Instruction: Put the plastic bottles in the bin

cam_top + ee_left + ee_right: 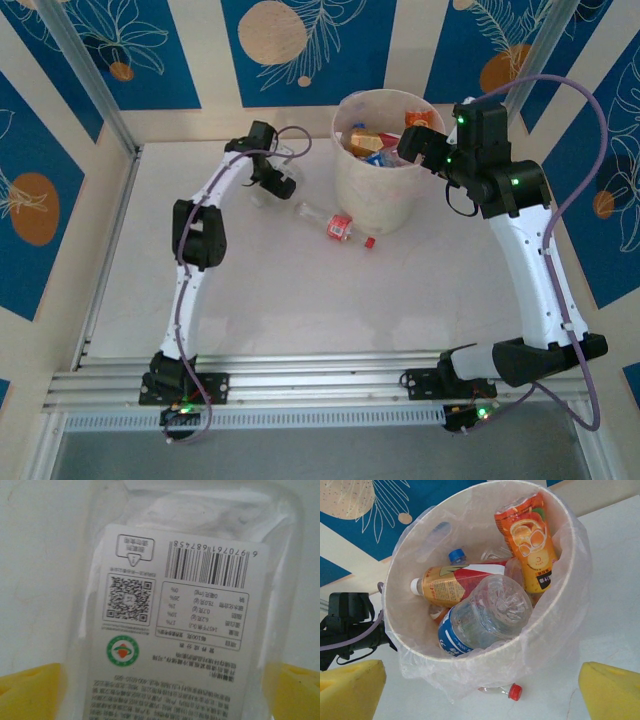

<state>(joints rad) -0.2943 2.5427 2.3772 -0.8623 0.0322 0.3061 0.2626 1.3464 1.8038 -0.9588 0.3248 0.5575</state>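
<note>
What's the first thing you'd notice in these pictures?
The big white bin at the back of the table, full of bottles, an orange bottle sticking up. A red-labelled bottle lies on the table near it, and a white-labelled bottle looms close in the left wrist view.

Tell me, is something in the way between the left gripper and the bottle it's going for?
No, nothing I can see. The white-labelled bottle sits right between the left gripper's open yellow fingers, one on each side.

On the plastic bottle [200, 510], I read 6970761687458 upside down beside the barcode [210, 565] on its white label [175, 645], among Chinese print.
</note>
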